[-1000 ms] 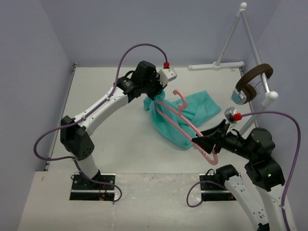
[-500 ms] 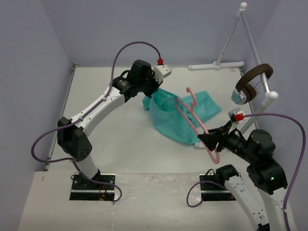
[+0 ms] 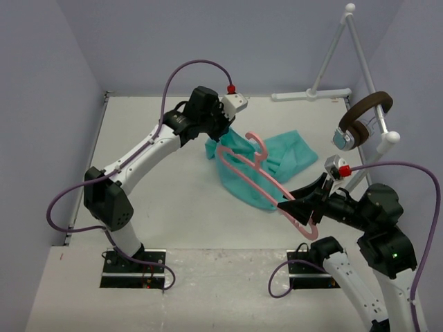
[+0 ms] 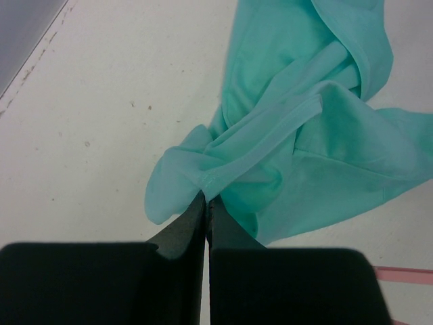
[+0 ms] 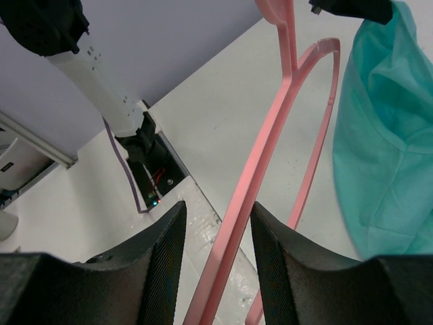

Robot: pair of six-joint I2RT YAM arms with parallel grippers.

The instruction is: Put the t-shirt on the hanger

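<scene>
Pink hanger [image 5: 252,162], clamped in the right gripper [image 3: 296,207], points far-left, its tip just beside the t-shirt [image 3: 291,153] edge pinched in the closed left gripper [image 3: 221,135].

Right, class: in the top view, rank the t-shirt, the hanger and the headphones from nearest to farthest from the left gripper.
1. The t-shirt: pinched in the shut left gripper, so touching it.
2. The hanger: its far end lies just beside that gripper, over the cloth, and it slants toward the right arm.
3. The headphones: far off at the right side.
</scene>
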